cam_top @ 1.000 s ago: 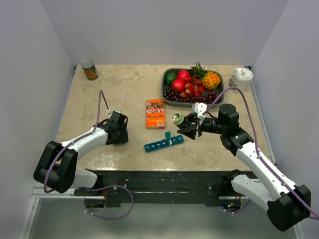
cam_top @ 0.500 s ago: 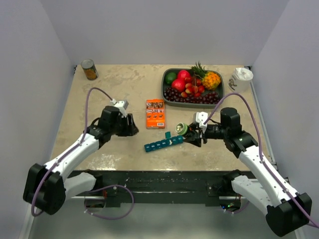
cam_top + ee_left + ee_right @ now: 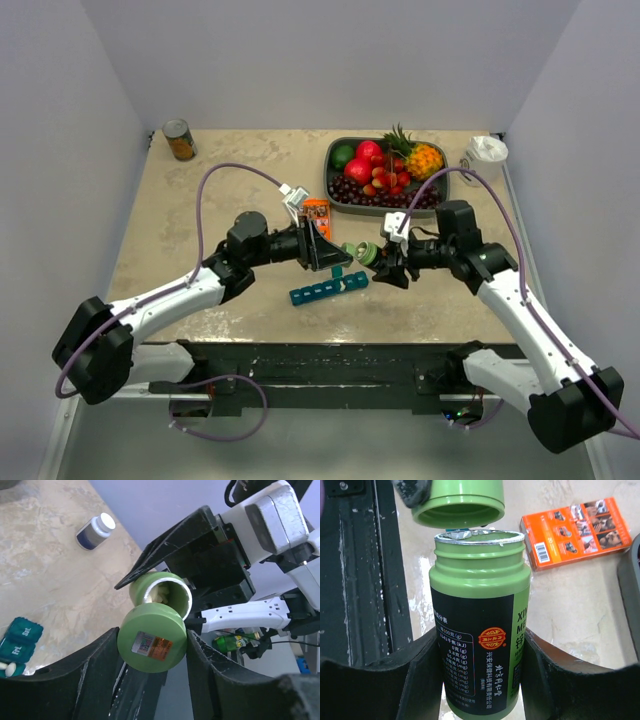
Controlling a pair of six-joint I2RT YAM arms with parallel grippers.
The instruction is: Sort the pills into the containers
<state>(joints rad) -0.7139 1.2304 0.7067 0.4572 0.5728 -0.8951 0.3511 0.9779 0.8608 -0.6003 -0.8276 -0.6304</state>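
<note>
Left gripper [image 3: 152, 650] clamped on green cap [image 3: 151, 639], right gripper [image 3: 480, 672] gripping the uncapped green bottle [image 3: 480, 580] (pills visible inside), probably to put the cap back on the bottle.

2 arms, same build. The left arm [image 3: 170, 295] and right arm [image 3: 525, 315] had white shell links and black rounded joint housings. A big black left shoulder block [image 3: 95, 350] and right shoulder block [image 3: 570, 410] sat at the near edge of the table. The left purple cable [image 3: 200, 225] and right purple cable [image 3: 450, 171] looped over each arm. A small white camera module [image 3: 293, 195] sat on the left wrist. The left gripper [image 3: 152, 645] and right gripper [image 3: 480, 645] were matte black, with broad fingers and scuffed edges.
</note>
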